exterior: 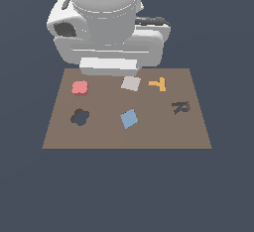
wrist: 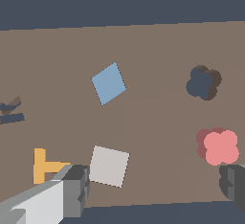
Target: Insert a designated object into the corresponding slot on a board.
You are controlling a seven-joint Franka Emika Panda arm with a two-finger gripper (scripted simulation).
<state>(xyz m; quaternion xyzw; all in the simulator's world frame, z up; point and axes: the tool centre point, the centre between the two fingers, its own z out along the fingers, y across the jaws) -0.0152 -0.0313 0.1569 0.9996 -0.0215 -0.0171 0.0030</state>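
The pink-red lobed block (exterior: 80, 87) lies flat on the brown board (exterior: 99, 137), toward the exterior view's left and far side. It also shows in the wrist view (wrist: 217, 146). The dark clover-like slot (exterior: 79, 117) sits just in front of it, empty, and shows in the wrist view (wrist: 203, 82). My gripper (wrist: 155, 185) is open and empty, held above the board's far edge. One finger (wrist: 233, 184) is close to the block and the other finger (wrist: 72, 189) is near a pale grey square tile. In the exterior view the arm's hand (exterior: 109, 66) hides the fingertips.
A pale grey square tile (exterior: 131, 83) lies under the hand. An orange T (exterior: 158, 84) is to its right, a dark R-shaped cut-out (exterior: 180, 107) farther right, and a blue square tile (exterior: 129, 119) is near the board's middle.
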